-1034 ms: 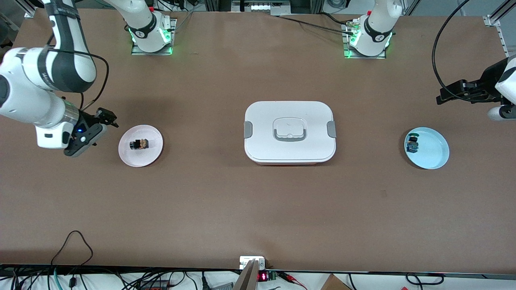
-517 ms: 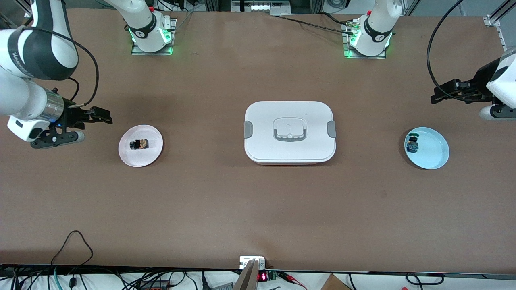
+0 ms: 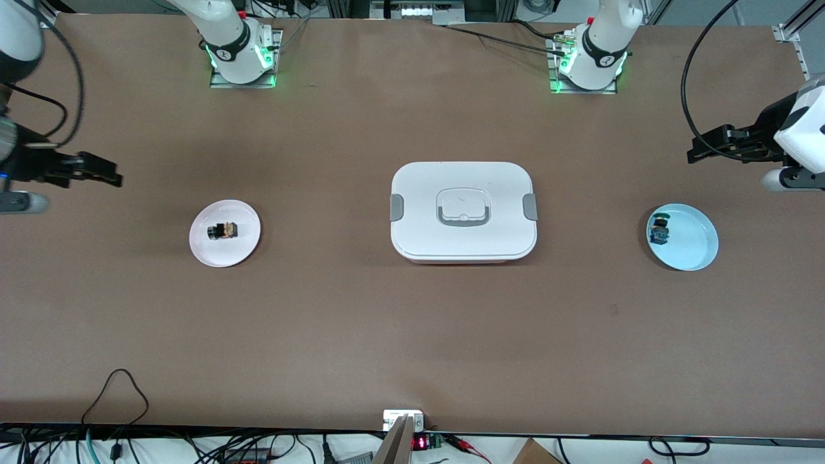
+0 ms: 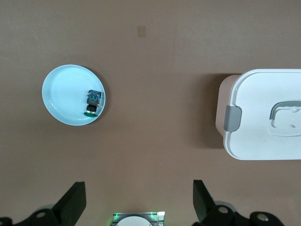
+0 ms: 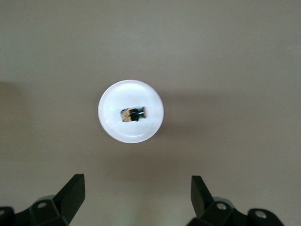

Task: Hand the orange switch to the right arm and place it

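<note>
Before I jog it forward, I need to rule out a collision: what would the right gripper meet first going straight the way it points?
Judging by its wrist view, the open right gripper points down at bare table beside the pink plate with the orange switch; depth unclear.

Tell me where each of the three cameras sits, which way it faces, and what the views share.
Front view: high across the table, facing both bases; right gripper and left gripper wait at the table's ends, jaws open.
Left wrist view: looks down on the blue plate holding the green-blue switch, plus the white box; own fingertips show.
Right wrist view: looks down on the white plate holding the orange switch.
Shared: front view shows both plates and the box.
</note>
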`<state>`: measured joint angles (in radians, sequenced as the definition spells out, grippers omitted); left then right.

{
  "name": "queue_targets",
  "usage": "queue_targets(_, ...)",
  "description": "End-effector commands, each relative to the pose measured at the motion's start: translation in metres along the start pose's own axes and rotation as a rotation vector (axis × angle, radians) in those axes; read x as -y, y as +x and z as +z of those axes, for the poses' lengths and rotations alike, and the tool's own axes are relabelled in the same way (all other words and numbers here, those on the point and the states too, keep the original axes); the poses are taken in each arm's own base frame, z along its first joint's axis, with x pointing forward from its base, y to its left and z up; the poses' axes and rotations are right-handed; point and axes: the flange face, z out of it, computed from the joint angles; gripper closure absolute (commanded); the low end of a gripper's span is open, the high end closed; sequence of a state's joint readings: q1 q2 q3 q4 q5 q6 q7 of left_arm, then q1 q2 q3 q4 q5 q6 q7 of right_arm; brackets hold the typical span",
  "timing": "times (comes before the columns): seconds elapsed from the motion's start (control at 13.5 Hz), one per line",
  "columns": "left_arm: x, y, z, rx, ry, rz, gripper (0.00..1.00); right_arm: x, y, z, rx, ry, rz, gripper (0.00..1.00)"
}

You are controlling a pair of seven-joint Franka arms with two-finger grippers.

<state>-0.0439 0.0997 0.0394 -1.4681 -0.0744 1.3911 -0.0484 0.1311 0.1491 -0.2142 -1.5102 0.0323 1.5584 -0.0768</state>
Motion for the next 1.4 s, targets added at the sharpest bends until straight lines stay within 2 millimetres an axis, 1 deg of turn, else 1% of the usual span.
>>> queue_targets(0.0,-0.009,-0.009,-0.001,0.032,0.022,0.035,0.00,-0.019,-0.006,-0.008,0.010,-0.022,0.047,0.00)
queue_targets(0.07,-0.009,-0.009,-0.002,0.031,0.024,0.036,0.00,-0.025,-0.009,0.002,0.029,-0.019,0.058,0.00)
queue_targets(0.15,-0.009,-0.010,-0.003,0.031,0.024,0.041,0.00,-0.029,-0.011,0.006,0.036,-0.016,0.065,0.00)
queue_targets(0.22,-0.011,-0.011,-0.003,0.037,0.023,0.044,0.00,-0.028,-0.012,0.012,0.036,-0.015,0.063,0.00)
queue_targets(0.52,-0.011,-0.015,-0.008,0.050,0.024,0.043,0.00,-0.023,-0.037,0.017,-0.037,-0.004,0.052,0.00)
queue_targets(0.74,-0.011,-0.016,-0.014,0.039,0.023,0.041,0.00,-0.015,-0.038,0.014,-0.033,-0.004,0.038,0.00)
queue_targets(0.89,-0.015,-0.017,-0.014,0.038,0.024,0.050,0.00,-0.016,-0.037,0.012,-0.036,-0.004,0.039,0.00)
queue_targets(0.96,-0.019,-0.017,-0.014,0.038,0.025,0.055,0.00,-0.016,-0.037,0.007,-0.044,0.001,0.040,0.00)
queue_targets(1.11,-0.019,-0.017,-0.015,0.035,0.025,0.052,0.00,-0.014,-0.036,-0.006,-0.065,-0.004,0.029,0.00)
queue_targets(1.26,-0.019,-0.016,-0.015,0.032,0.025,0.052,0.00,-0.017,-0.038,-0.012,-0.058,0.000,0.035,0.00)
queue_targets(1.33,-0.019,-0.015,-0.015,0.030,0.025,0.052,0.00,-0.014,-0.038,-0.016,-0.063,-0.007,0.030,0.00)
